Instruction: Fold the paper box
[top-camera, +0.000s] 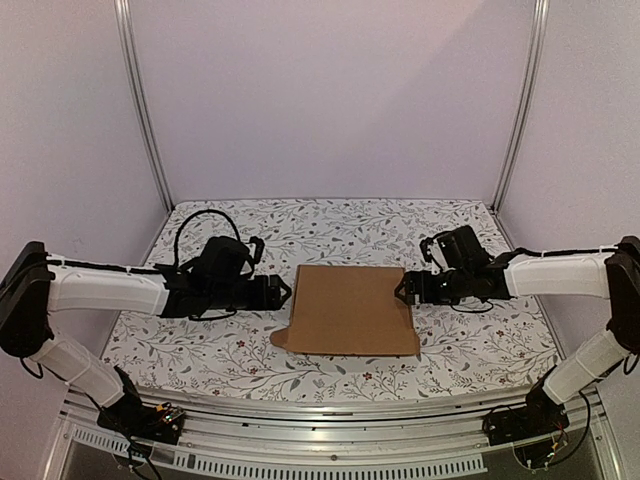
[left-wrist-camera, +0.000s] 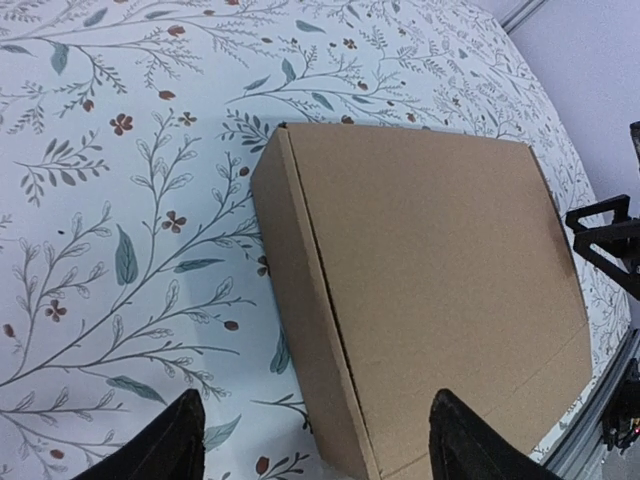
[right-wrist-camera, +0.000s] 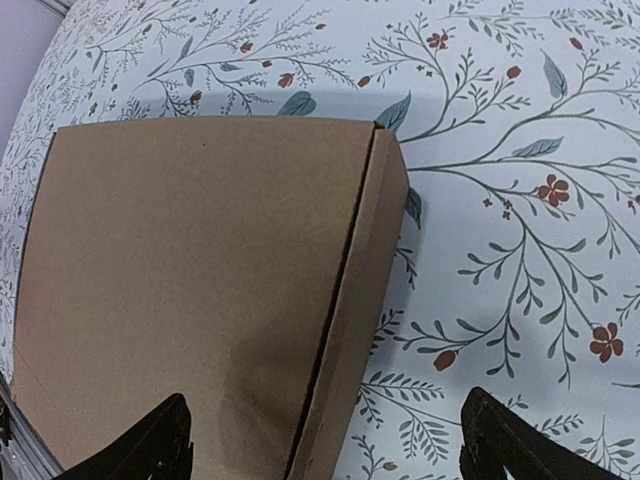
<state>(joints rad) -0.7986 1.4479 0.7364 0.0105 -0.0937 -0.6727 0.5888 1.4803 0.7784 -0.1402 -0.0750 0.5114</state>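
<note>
The paper box (top-camera: 352, 308) is plain brown cardboard, closed into a shallow rectangle, and lies flat at the table's middle. A rounded flap (top-camera: 281, 338) sticks out at its near left corner. My left gripper (top-camera: 284, 292) is open at the box's left edge, its fingertips straddling that edge (left-wrist-camera: 318, 300) without touching it. My right gripper (top-camera: 402, 291) is open at the box's right edge, fingertips either side of the side wall (right-wrist-camera: 352, 320). Neither gripper holds anything. The right gripper's fingers also show in the left wrist view (left-wrist-camera: 605, 235).
The table is covered by a floral-patterned cloth (top-camera: 230, 350). Metal frame posts (top-camera: 140, 100) stand at the back corners and purple walls enclose the space. An aluminium rail (top-camera: 330, 420) runs along the near edge.
</note>
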